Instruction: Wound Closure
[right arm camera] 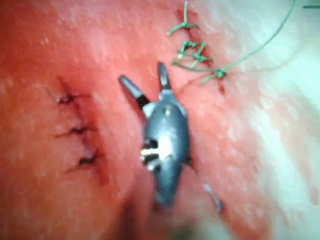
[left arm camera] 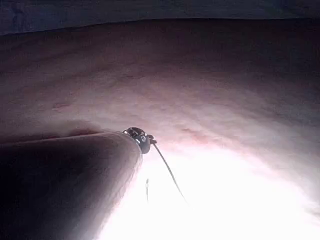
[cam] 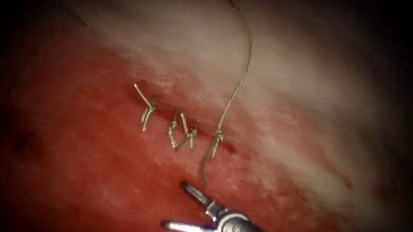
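Currently we're seeing the right tool [cam: 179, 205] sitting at the bottom centre of the endoscope frame, jaws spread wide, gripping nothing. One jaw is pointing up-left toward the stitch line, the other is lying nearly level, pointing left. Both tips are hovering over the tissue [cam: 78, 168] below the cut [cam: 183, 123], apart from the thread.

We're counting tied stitches [cam: 182, 131] along the cut in mid-frame, with short cut ends sticking out of the knots. From the rightmost knot [cam: 217, 137] a long thread [cam: 244, 67] is running up to the top centre of the frame, where it is going dark. A short tail [cam: 203, 167] is hanging down from that same knot, ending just above the right tool's upper jaw, not touching it. Red fluid [cam: 112, 195] is covering the tissue across the lower half of the frame.

In the right wrist view the right tool [right arm camera: 145, 82] is showing the same spread jaws, empty, with the stitches [right arm camera: 192, 52] just beyond its tips and the thread [right arm camera: 260, 47] curving away from the knot.

In the left wrist view the left tool [left arm camera: 140, 139] is showing at the end of its shaft with thread [left arm camera: 169, 170] trailing from its tip; we're unable to tell whether its jaws are clamping it. We're not able to locate the needle in these frames.
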Robot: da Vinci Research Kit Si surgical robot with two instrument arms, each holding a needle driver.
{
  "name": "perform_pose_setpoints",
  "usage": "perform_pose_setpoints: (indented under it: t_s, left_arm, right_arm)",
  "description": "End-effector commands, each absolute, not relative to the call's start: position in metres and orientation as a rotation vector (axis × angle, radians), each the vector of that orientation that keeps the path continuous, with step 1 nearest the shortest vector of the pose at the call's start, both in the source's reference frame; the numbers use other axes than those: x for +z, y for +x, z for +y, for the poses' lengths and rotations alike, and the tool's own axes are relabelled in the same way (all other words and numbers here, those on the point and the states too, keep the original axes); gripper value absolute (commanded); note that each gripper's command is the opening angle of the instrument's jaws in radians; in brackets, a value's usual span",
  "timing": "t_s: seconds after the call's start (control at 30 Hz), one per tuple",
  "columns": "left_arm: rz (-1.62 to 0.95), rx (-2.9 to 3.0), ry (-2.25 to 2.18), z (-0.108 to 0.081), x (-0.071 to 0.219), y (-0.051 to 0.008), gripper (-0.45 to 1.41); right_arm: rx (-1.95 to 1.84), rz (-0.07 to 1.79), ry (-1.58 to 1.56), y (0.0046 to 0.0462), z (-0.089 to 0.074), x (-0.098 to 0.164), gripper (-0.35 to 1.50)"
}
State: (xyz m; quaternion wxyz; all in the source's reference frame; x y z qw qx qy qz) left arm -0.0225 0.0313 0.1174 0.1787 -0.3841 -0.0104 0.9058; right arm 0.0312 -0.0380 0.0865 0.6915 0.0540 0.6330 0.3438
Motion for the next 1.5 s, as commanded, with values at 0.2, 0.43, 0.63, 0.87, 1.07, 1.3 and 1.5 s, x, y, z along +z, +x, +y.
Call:
perform_pose_setpoints:
  t_s: [0.2, 0.43, 0.63, 0.87, 1.07, 1.3, 1.5]
  left_arm:
    - [-0.073, 2.482, -1.212, 0.028, 0.11, -0.0206, -0.45]
    - [-0.103, 2.438, -1.288, 0.026, 0.104, -0.021, -0.45]
    - [-0.114, 2.381, -1.332, 0.025, 0.1, -0.0211, -0.45]
    - [-0.125, 2.359, -1.364, 0.024, 0.096, -0.0214, -0.45]
    - [-0.135, 2.342, -1.387, 0.024, 0.094, -0.0218, -0.45]
    - [-0.131, 2.346, -1.4, 0.024, 0.093, -0.0221, -0.45]
    - [-0.133, 2.345, -1.406, 0.023, 0.093, -0.0224, -0.45]
  right_arm:
    - [0.783, 1.389, 0.148, 0.0281, -0.036, 0.086, 1.33]
    - [0.918, 1.355, 0.192, 0.0258, -0.031, 0.086, 1.33]
    - [1.007, 1.322, 0.212, 0.0245, -0.029, 0.087, 1.28]
    - [1.076, 1.295, 0.242, 0.0254, -0.027, 0.09, 1.3]
    - [1.116, 1.274, 0.266, 0.028, -0.026, 0.092, 1.45]
    - [1.112, 1.278, 0.27, 0.0306, -0.025, 0.093, 1.46]
    - [1.104, 1.243, 0.286, 0.0319, -0.025, 0.094, 1.45]
